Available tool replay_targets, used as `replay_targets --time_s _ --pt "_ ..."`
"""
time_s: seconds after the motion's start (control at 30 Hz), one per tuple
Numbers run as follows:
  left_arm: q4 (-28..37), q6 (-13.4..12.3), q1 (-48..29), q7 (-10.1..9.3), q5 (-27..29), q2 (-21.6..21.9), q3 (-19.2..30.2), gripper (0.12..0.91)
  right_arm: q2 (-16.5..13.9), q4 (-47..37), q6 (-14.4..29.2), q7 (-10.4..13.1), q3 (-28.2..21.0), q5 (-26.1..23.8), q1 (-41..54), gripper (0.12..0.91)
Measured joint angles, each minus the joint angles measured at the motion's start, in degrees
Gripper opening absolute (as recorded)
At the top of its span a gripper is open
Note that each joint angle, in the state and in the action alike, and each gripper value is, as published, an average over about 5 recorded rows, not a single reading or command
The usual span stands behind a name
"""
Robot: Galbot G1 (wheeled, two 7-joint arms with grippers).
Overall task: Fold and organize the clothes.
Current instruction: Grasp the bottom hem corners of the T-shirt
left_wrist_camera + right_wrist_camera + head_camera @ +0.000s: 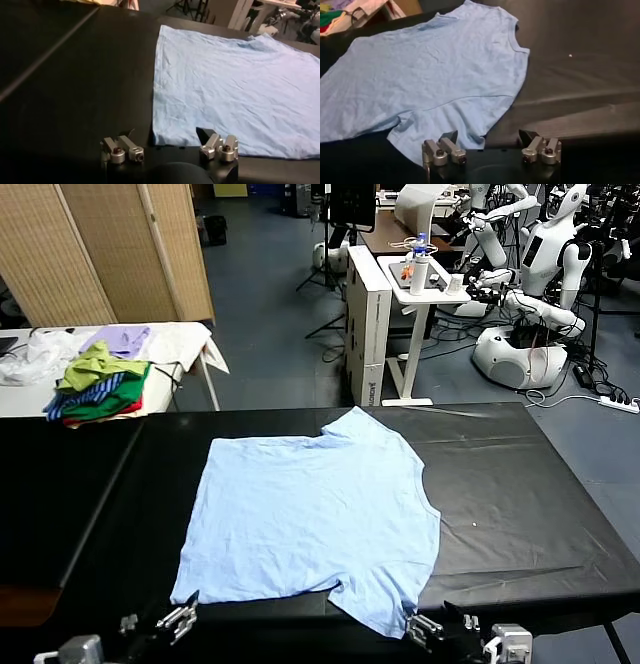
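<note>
Black sheeting is covering the big work table (520,484) in the head view, and the light-blue T-shirt (315,519) is lying spread flat on it, roughly in the middle, plain side up with no lettering showing. Its collar is pointing to the robot's right, one sleeve is reaching toward the far edge and the other is hanging over the near edge. Off to the far left a pile of garments (98,384) in green, red, stripes and lilac is sitting on a white side table (190,339). Way in the back, other white robots (530,274) are standing around. The left gripper (180,620) is hovering at the near edge just by the shirt's hem corner, and the right gripper (437,630) is sitting just beside the hanging sleeve.

Left wrist view next: the left gripper (170,148) is showing its jaws spread wide with nothing between them, and the T-shirt (235,85) hem corner is lying right in front of the fingertips.

Right wrist view: the right gripper (491,147) is also gaping wide and holding nothing, hanging just over the near sleeve of the T-shirt (430,75).
</note>
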Motion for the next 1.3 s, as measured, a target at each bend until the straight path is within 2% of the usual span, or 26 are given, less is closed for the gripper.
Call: replay_targets --time_s 0.17,0.43,0.47,0.57,0.7,0.9,0.97,1.17,1.3 --pt "0.27 -0.59 0.08 -0.08 0.48 -0.31 0.23 0.907 0.20 -0.29 0.09 0.03 -0.74 -0.37 -0.04 0.868" --pt "1.17 -1.20 -0.02 -0.14 1.48 -0.76 0.85 0.899 0.55 -0.73 0.58 0.01 -1.07 -0.86 -0.17 0.579" --pt "1.30 -1.31 -0.07 -0.13 1.62 -0.83 0.95 0.890 0.58 -0.73 0.60 0.00 -1.09 -0.89 -0.18 0.523" --pt "1.51 -1.63 -0.17 -0.09 1.98 -1.04 1.22 0.820 0.66 -0.74 0.70 -0.03 -1.16 -1.00 -0.18 0.345" --pt "1.45 -1.88 -0.11 0.01 2.32 -1.26 1.52 0.608 0.71 -0.68 0.97 -0.10 -1.16 -1.16 -0.32 0.164" --pt "1.06 -2.05 0.26 0.12 3.51 -1.40 2.12 0.247 0.71 0.65 1.14 -0.02 -0.74 -1.52 -1.64 0.139" --pt "0.79 -2.25 0.46 0.09 4.31 -1.45 2.34 0.171 0.78 1.42 1.11 0.07 -0.56 -1.65 -2.46 0.139" --pt "-0.87 -3.10 2.09 -0.52 6.08 -1.66 1.93 0.146 0.82 3.48 1.86 -0.07 0.15 -1.80 -4.14 0.139" --pt "-2.43 -3.70 3.70 -0.87 6.91 -2.36 1.36 0.146 0.21 3.80 4.69 -1.59 1.23 -0.96 -3.58 0.139"
